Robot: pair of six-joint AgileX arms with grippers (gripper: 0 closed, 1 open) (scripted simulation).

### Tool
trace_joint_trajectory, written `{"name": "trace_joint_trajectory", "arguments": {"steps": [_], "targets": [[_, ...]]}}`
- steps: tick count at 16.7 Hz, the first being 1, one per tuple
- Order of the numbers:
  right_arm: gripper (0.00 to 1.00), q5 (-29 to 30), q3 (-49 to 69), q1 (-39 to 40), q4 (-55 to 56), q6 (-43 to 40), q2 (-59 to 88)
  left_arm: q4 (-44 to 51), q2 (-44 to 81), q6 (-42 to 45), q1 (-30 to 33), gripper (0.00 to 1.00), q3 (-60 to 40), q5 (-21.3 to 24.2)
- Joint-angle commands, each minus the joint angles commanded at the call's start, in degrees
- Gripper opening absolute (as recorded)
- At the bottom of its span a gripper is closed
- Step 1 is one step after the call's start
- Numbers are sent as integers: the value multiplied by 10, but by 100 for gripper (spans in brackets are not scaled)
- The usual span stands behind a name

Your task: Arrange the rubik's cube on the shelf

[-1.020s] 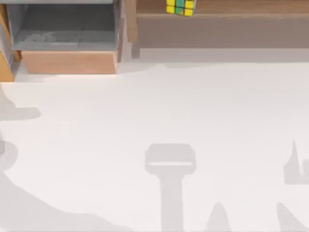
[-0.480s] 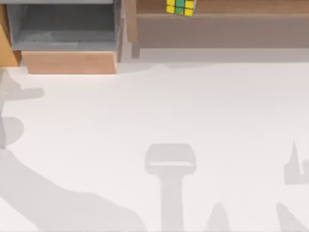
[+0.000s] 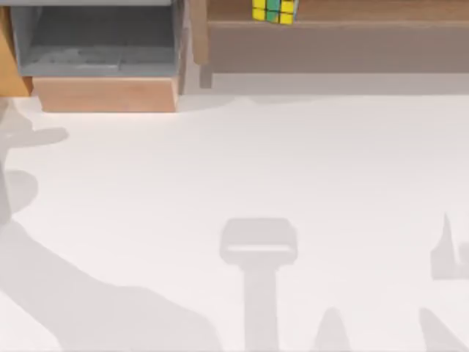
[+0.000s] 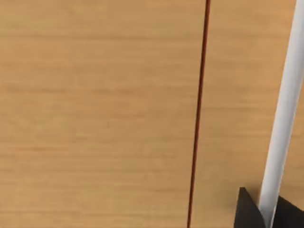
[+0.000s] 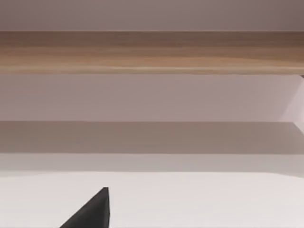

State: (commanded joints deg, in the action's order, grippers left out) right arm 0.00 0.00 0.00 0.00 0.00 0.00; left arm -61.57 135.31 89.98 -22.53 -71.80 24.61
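The rubik's cube (image 3: 274, 10), yellow and green with dark grid lines, rests on the shelf (image 3: 366, 12) near its left end, at the back of the table. The shelf is a light-brown ledge with a taupe-grey front panel (image 3: 337, 48) and a wooden upright (image 3: 198, 33) at its left end. No gripper touches the cube. In the right wrist view, a dark part of my right gripper (image 5: 92, 213) hangs over the white table, facing the shelf's wooden edge (image 5: 152, 52). A dark part of my left gripper (image 4: 248, 213) sits close to a wood surface.
A grey box compartment (image 3: 99, 37) with a light wood front (image 3: 106, 94) stands at the back left. Arm shadows lie on the white table (image 3: 242, 161) at its left side and along its front. A light-brown wood panel (image 4: 95, 114) with a thin dark seam faces the left wrist.
The arm shadow on the table's left side has shifted and spread along the front left. The orange-brown wood at the far left edge shows less. The cube has not moved.
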Motion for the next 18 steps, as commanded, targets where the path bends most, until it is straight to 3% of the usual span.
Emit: {"name": "trace_joint_trajectory", "arguments": {"steps": [12,18], "targets": [[100,0,0,0,0,0,0,0,0,0,0,98,0,0],[100,0,0,0,0,0,0,0,0,0,0,100,0,0]]}}
